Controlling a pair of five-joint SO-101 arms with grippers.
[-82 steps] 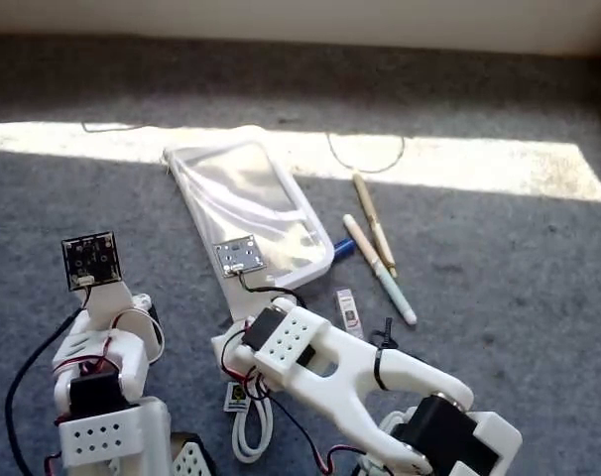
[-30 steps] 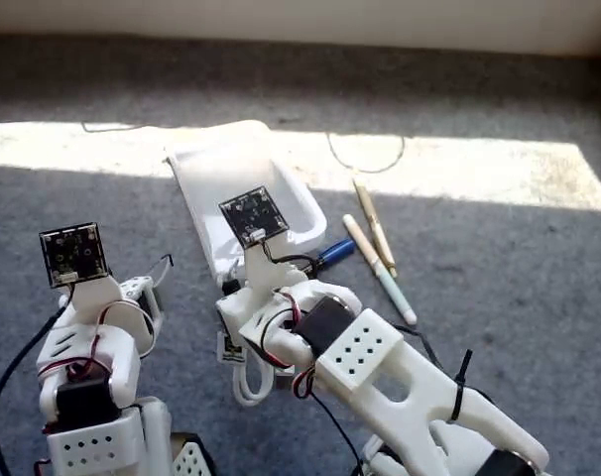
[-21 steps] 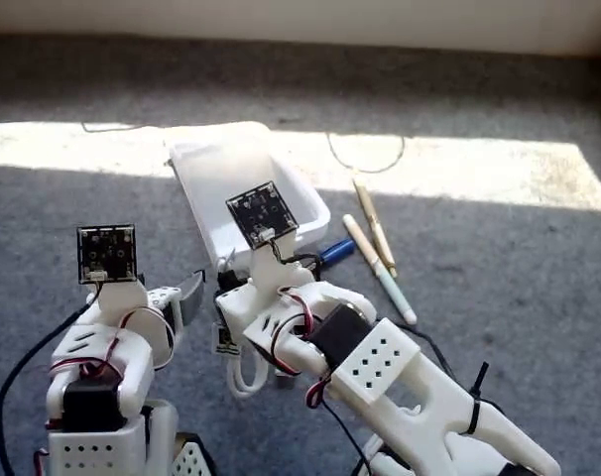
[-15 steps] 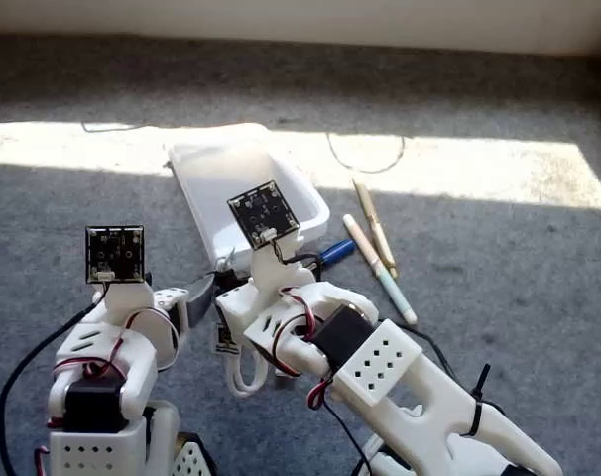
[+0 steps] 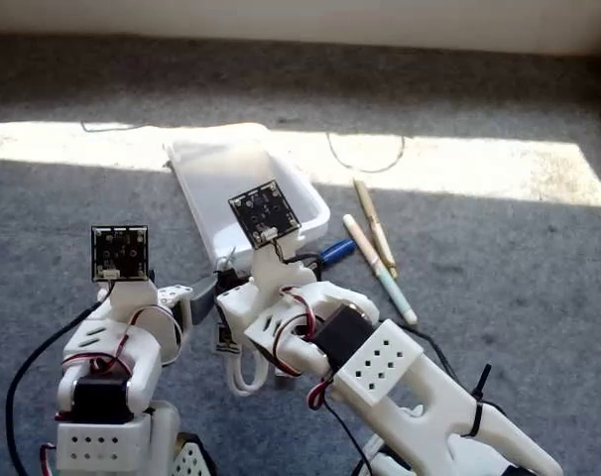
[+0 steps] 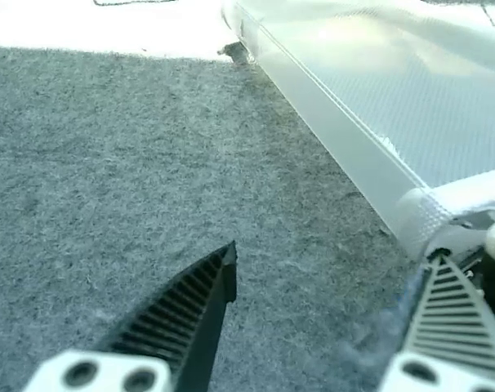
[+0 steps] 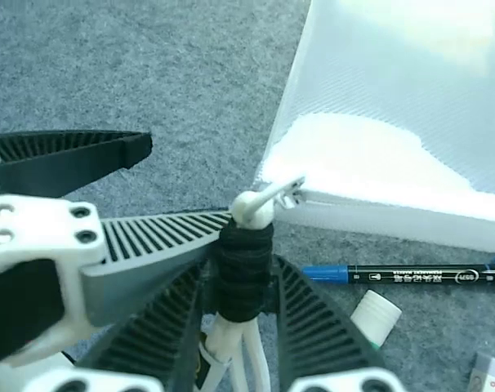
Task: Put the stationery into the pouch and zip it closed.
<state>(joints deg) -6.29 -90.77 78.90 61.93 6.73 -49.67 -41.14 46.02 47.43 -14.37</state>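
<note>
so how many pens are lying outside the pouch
3. A blue pen lies at the pouch's near corner; a white pen and a tan pen lie side by side to its right. More may be hidden under the arms.

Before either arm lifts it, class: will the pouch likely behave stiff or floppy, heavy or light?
Probably floppy: the pouch is thin, see-through fabric. Likely light for its size: it looks empty, with the blue pen lying outside. It may sag if lifted by one end.
</note>
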